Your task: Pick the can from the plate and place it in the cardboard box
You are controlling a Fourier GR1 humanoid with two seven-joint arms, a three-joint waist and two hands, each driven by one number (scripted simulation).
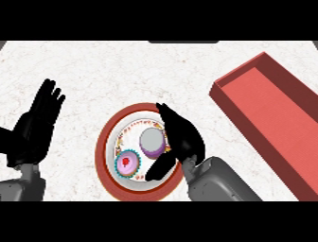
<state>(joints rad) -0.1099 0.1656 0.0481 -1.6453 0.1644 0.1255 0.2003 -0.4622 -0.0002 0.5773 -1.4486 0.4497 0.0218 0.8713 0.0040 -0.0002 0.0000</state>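
the table (pixel 189 66) is pale speckled stone, with darker grey floor showing past its far corners. a red-rimmed plate (pixel 106 146) sits near the front, the can (pixel 153 142) upright on it, and the right hand (pixel 182 137) lies just beside the can with fingers spread, gripping nothing. the left hand (pixel 37 123) rests open at the left, and the red box (pixel 287 127) lies well apart on the right.

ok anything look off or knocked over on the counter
Nothing stands out. The can stands upright on the plate, the right hand curled beside it. The red box lies open at the right, nothing visible inside. The left hand rests open at the left.
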